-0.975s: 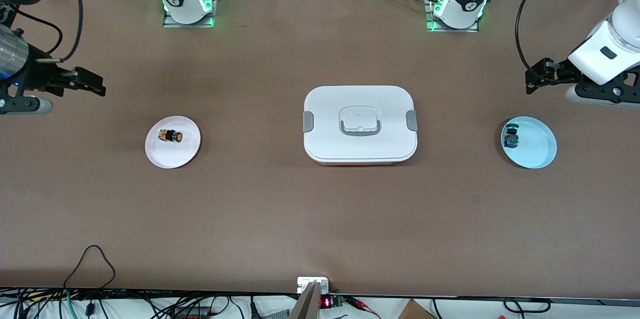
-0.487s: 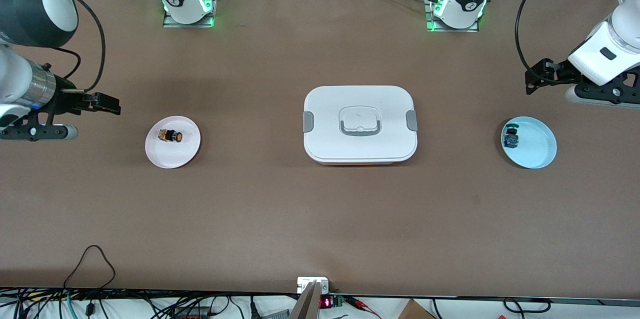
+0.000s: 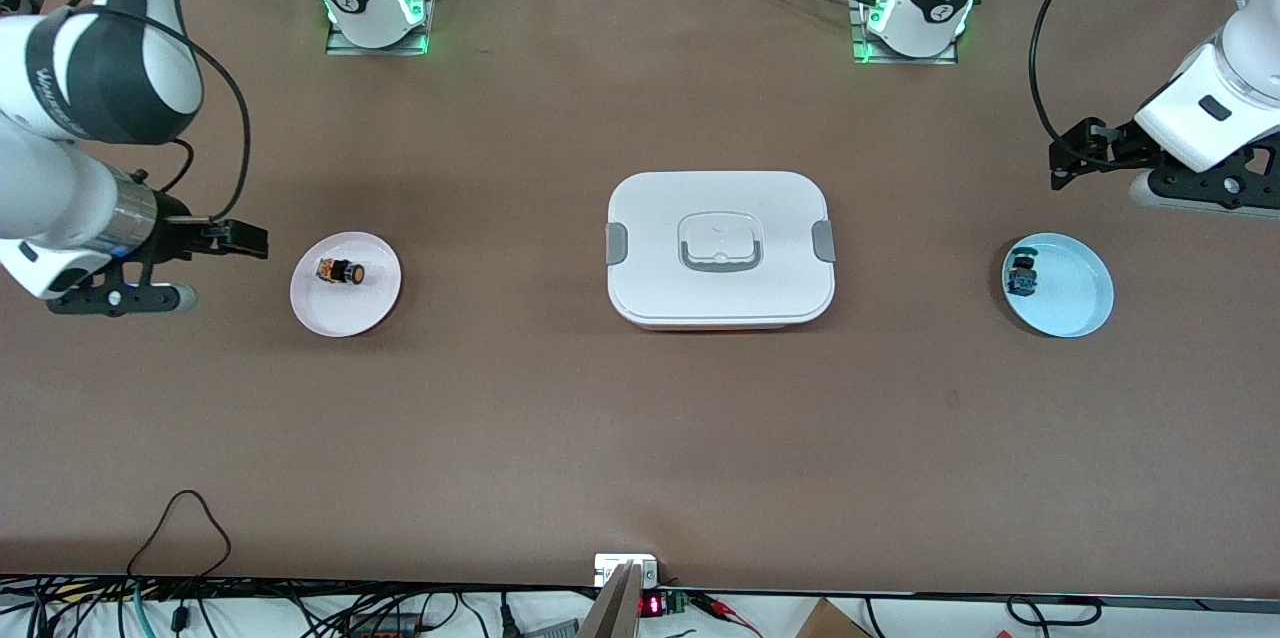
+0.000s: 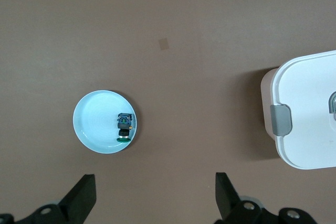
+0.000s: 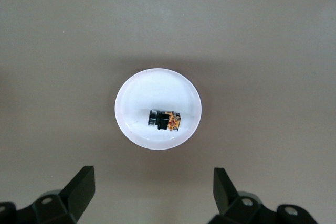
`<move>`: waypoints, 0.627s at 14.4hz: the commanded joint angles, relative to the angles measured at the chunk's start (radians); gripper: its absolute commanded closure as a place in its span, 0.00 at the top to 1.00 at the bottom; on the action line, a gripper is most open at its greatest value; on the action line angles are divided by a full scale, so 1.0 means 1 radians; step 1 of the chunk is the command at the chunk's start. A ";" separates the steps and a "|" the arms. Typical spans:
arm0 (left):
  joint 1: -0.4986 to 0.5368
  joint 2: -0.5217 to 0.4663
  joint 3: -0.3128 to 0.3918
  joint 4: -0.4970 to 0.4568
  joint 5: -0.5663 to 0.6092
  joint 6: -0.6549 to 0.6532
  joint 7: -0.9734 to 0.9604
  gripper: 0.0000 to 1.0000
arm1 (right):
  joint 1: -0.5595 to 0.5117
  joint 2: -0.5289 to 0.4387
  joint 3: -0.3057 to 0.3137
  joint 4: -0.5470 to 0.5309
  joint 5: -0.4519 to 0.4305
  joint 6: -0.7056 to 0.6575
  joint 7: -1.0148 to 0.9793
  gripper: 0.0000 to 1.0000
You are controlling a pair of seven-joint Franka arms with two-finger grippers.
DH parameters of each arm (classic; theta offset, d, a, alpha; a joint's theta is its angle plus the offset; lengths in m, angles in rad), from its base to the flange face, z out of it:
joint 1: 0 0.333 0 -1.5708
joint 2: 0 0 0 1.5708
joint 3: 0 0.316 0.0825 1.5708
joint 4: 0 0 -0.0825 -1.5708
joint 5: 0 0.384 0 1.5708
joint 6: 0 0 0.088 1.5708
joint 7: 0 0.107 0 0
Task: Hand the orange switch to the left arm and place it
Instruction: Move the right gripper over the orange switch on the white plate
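Observation:
The orange switch (image 3: 341,271) lies on its side on a small pink-white plate (image 3: 345,310) toward the right arm's end of the table; it also shows in the right wrist view (image 5: 165,120). My right gripper (image 3: 235,240) is open and empty, up in the air beside that plate; its fingers (image 5: 81,188) stand wide apart in the right wrist view. The white box (image 3: 720,249) sits at the table's middle. My left gripper (image 3: 1072,158) is open and empty, over the table by the blue plate (image 3: 1075,308), and waits.
A blue-and-black switch (image 3: 1021,275) lies on the blue plate, also in the left wrist view (image 4: 124,127). The box's clipped end (image 4: 281,120) shows there too. Cables run along the table's edge nearest the front camera.
My right arm has swung in toward the pink-white plate, its gripper now close beside it. The left arm, box and both switches have not moved.

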 commanded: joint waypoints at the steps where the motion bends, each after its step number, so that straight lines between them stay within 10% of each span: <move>1: -0.005 0.015 0.000 0.036 0.003 -0.025 0.003 1.00 | 0.022 0.008 0.001 -0.045 -0.010 0.067 0.009 1.00; 9: -0.005 0.015 0.000 0.036 0.003 -0.025 0.003 1.00 | 0.018 0.009 0.003 -0.309 0.010 0.388 0.011 1.00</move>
